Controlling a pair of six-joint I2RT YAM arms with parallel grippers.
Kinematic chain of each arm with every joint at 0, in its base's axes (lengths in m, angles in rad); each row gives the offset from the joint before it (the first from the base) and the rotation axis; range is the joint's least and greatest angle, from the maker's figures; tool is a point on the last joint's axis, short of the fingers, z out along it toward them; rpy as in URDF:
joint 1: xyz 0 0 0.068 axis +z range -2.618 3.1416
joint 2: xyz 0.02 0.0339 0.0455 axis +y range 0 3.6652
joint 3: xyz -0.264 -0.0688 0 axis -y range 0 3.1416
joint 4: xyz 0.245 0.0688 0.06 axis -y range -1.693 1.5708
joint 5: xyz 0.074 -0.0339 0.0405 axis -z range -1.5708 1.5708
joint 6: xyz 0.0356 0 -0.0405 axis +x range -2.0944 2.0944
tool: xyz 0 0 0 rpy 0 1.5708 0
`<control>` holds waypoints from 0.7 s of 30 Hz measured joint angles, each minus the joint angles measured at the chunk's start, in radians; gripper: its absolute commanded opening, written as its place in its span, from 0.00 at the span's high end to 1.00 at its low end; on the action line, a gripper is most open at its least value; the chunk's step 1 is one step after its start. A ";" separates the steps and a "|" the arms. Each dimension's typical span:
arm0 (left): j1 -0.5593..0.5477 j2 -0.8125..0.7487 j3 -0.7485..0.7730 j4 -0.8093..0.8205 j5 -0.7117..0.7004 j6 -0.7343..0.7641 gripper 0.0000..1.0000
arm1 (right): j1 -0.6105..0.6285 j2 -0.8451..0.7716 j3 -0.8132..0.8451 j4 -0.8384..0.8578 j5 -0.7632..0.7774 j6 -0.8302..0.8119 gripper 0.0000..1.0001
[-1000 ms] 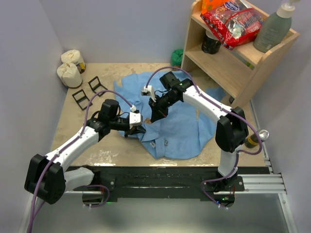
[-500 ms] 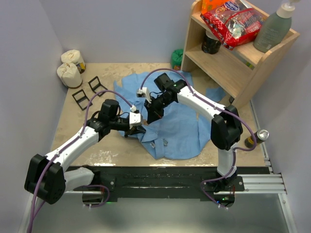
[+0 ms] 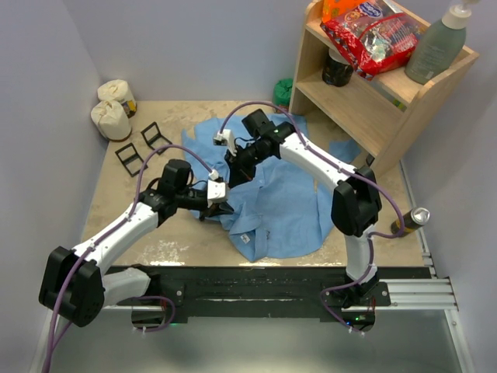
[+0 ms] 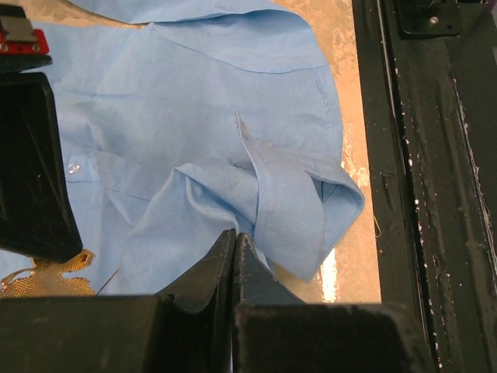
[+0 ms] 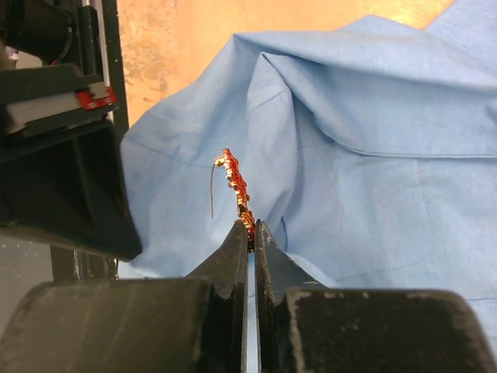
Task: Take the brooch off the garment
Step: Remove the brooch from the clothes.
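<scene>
two pinches, brooch (image 5: 234,183) about off
top: left gripper (image 3: 220,203) and right gripper (image 3: 231,172) meet over the spread garment (image 3: 287,206). left wrist: jaws shut on a shirt fold. right wrist: jaws nip the brooch's end, pin seemingly free; next, lift it clear.

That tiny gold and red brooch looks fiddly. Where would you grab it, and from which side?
By its narrow end, coming in along its length, as the right gripper does. The brooch is a thin plate, so shut fingers pinch its flat sides. Keep off the loose pin beside it. The left gripper pinches the shirt.
</scene>
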 measured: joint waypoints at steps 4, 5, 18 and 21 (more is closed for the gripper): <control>-0.001 0.000 0.000 -0.014 -0.002 0.015 1.00 | 0.000 0.019 0.002 0.012 0.037 0.011 1.00; -0.001 0.000 0.000 -0.026 -0.007 0.029 1.00 | -0.002 0.020 0.002 0.016 0.052 0.014 1.00; 0.061 0.008 0.000 -0.137 -0.197 0.169 1.00 | -0.177 -0.175 -0.106 0.129 0.200 0.048 1.00; 0.089 0.027 -0.002 -0.136 -0.254 0.185 1.00 | -0.206 -0.263 -0.157 0.148 0.228 0.038 1.00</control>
